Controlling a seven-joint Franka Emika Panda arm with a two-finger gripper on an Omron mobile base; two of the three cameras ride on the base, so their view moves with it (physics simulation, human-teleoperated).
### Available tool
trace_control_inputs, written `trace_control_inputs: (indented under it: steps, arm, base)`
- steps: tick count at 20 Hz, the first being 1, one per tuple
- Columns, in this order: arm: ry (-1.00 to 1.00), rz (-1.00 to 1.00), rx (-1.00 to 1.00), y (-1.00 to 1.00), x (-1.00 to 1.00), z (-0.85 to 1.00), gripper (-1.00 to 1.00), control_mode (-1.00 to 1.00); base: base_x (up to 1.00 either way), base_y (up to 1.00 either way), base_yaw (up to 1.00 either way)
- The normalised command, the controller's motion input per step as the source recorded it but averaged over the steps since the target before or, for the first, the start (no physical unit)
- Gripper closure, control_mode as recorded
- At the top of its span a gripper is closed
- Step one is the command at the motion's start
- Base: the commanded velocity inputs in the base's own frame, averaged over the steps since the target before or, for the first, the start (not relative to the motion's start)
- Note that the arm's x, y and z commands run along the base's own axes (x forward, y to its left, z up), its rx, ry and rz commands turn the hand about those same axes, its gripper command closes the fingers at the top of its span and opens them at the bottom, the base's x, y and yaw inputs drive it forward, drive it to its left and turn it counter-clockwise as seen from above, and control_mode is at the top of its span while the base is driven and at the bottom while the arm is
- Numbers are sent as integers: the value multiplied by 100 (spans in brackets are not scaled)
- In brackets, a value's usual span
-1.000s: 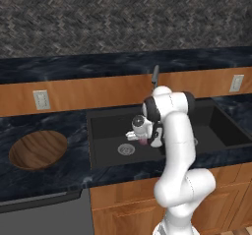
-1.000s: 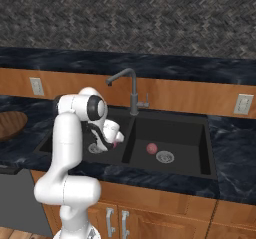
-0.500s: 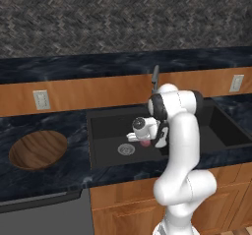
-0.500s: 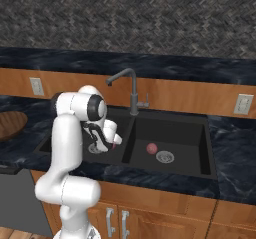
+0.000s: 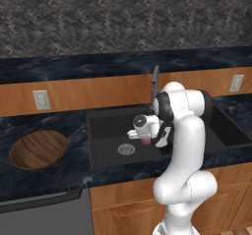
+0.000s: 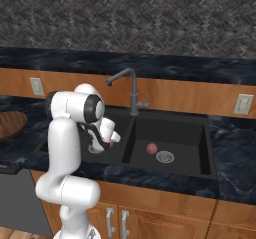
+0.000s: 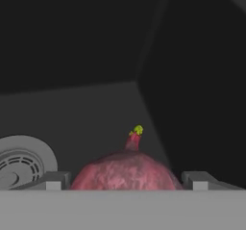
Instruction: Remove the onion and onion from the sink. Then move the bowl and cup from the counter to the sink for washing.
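Black sink (image 6: 215, 155) set in dark marbled counter (image 5: 44, 180)

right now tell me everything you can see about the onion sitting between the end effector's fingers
The onion is a small rounded bulb with mottled pinkish-red skin and a short stem tipped yellow-green. It sits low in the left basin of the black sink, near the round metal drain. The end effector is open, with one dark fingertip on each side of the bulb; whether they touch it cannot be told. From the left base view only a sliver of pink shows beneath the hand.
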Motion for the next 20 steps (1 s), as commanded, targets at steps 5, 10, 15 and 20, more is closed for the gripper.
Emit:
trace_control_inputs:
  steps: [5,10,15,20]
  arm:
    - [4,0,0,17,-2,36,100,-100]
    - [3,5,-2,17,-6,37,100,-100]
    - [2,6,-7,9,-10,38,100,-100]
    - [5,6,-7,8,-13,36,100,-100]
  base:
    - [0,0,0]
    - [0,0,0]
    - [0,0,0]
    - [0,0,0]
